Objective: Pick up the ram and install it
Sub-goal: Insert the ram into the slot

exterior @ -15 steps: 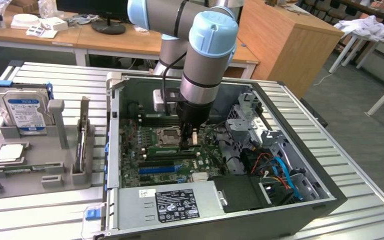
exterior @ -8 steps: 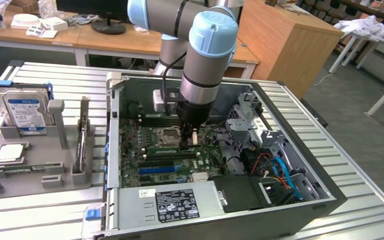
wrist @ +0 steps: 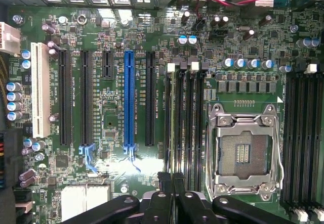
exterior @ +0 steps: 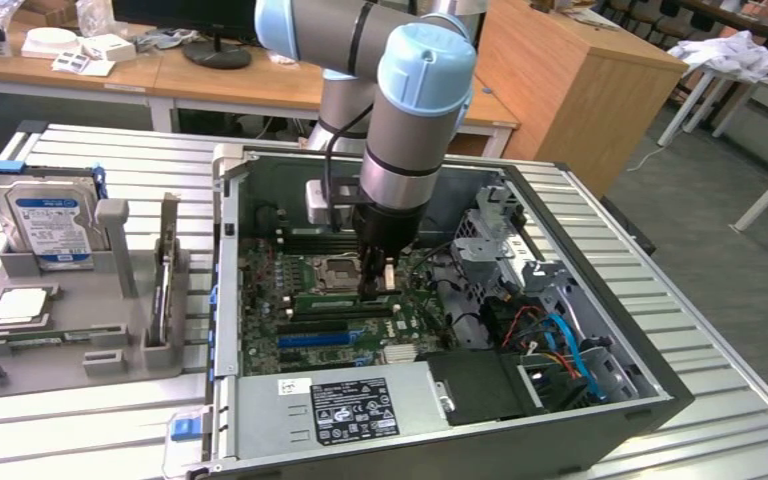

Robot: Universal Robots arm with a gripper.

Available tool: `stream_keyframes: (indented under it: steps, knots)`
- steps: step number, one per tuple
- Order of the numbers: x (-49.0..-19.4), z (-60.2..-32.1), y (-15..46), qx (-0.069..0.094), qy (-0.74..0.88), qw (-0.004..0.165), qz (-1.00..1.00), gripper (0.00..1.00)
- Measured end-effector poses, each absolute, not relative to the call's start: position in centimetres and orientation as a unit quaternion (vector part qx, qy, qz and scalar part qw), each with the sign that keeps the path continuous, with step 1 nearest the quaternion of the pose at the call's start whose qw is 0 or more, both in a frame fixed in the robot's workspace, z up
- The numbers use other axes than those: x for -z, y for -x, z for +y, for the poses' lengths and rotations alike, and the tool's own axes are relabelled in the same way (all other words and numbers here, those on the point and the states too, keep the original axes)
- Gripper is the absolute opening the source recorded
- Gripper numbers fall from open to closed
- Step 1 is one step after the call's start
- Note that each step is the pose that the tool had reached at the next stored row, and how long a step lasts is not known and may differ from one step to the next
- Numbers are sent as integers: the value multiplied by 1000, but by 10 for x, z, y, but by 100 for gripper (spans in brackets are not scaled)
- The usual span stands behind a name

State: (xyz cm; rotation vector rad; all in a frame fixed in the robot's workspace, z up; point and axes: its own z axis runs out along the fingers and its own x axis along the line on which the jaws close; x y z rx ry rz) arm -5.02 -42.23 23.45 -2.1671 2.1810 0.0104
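Inside the open computer case [exterior: 544,445], gripper [exterior: 381,285] low over the motherboard [wrist: 112,114], fingers [wrist: 165,186] pinched together on the green ram [exterior: 331,298], ram standing along a memory slot just beside the CPU socket [wrist: 245,155].

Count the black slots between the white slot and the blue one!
3: two long black slots side by side next to the white slot, one short black slot beside the blue slot. None seems hidden.

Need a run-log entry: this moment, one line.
hand: low over memory slots beside CPU socket | arm: inside PC case | hard drive: on tray
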Motion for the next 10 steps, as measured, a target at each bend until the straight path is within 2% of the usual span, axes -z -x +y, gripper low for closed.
stream_keyframes:
  steps: [10]
  knots:
    - [-234,-422,51,-3,704,34,709,13]
